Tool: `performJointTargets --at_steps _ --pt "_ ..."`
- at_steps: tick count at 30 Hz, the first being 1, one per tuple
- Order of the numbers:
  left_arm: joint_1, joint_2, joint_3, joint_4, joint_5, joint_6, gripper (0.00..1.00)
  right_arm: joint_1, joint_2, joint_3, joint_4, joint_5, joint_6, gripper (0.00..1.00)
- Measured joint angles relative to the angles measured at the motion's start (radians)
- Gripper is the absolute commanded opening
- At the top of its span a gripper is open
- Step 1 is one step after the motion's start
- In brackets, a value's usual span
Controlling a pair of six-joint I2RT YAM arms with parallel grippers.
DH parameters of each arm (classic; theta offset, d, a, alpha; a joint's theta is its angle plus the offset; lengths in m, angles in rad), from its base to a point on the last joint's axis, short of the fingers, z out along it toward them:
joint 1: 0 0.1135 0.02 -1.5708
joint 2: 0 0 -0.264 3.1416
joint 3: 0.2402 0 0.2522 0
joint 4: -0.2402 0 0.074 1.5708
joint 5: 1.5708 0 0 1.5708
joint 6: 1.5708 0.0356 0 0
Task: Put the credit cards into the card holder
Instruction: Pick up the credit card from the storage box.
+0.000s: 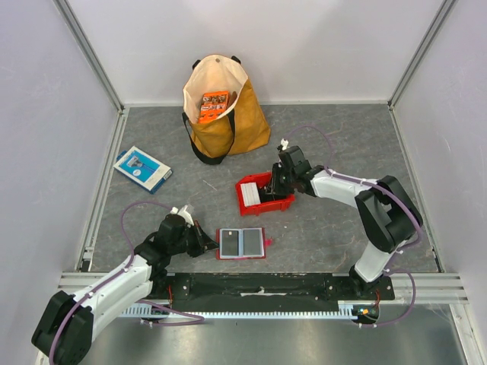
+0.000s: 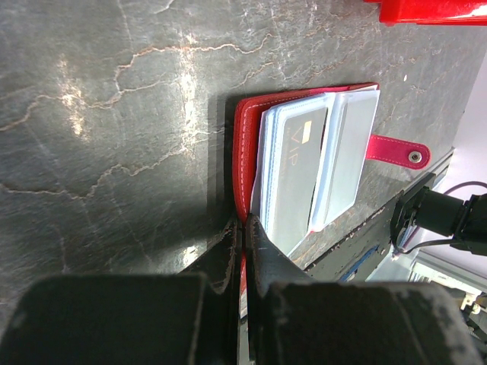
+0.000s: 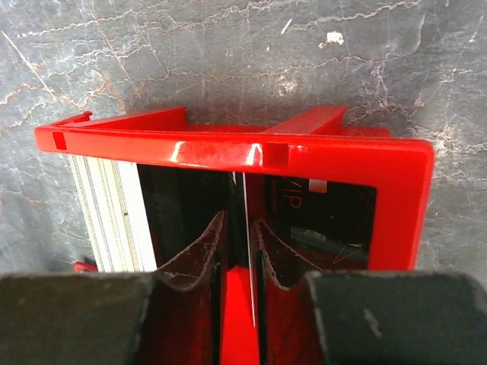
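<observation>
The card holder (image 1: 242, 243) is a red wallet lying open near the front edge, grey pockets up. My left gripper (image 1: 207, 242) is shut on its left edge. In the left wrist view the left gripper (image 2: 245, 222) pinches the red cover of the card holder (image 2: 247, 144), and a dark grey card (image 2: 297, 171) sits in a pocket. My right gripper (image 1: 272, 190) reaches into the red bin (image 1: 283, 204). In the right wrist view the right gripper (image 3: 240, 219) stands narrowly open around a thin card (image 3: 248, 251) seen edge-on. A stack of whitish cards (image 3: 106, 213) and a dark card (image 3: 327, 217) lie beside it.
A tan tote bag (image 1: 221, 114) with an orange packet (image 1: 214, 105) stands at the back. A blue-and-white flat box (image 1: 142, 168) lies at the left. The bin's far wall (image 3: 228, 146) is just ahead of the right fingers. A corner of the bin (image 2: 426, 9) shows in the left wrist view.
</observation>
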Motion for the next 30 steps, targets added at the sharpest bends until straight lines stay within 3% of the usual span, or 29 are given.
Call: performJointTargets --at_steps 5,12,22,30 --pt "0.000 0.002 0.000 0.003 0.000 0.000 0.02 0.027 0.010 0.018 -0.011 0.015 -0.015 0.00" --pt "0.000 0.000 0.000 0.002 0.000 0.000 0.02 0.040 -0.007 0.034 -0.050 0.067 -0.042 0.00" --pt "0.000 -0.004 0.000 0.002 0.000 0.000 0.02 0.042 -0.195 0.081 -0.150 0.171 -0.109 0.00" --pt "0.000 -0.005 0.000 0.002 0.001 0.000 0.02 0.042 -0.203 0.106 -0.238 0.260 -0.179 0.00"
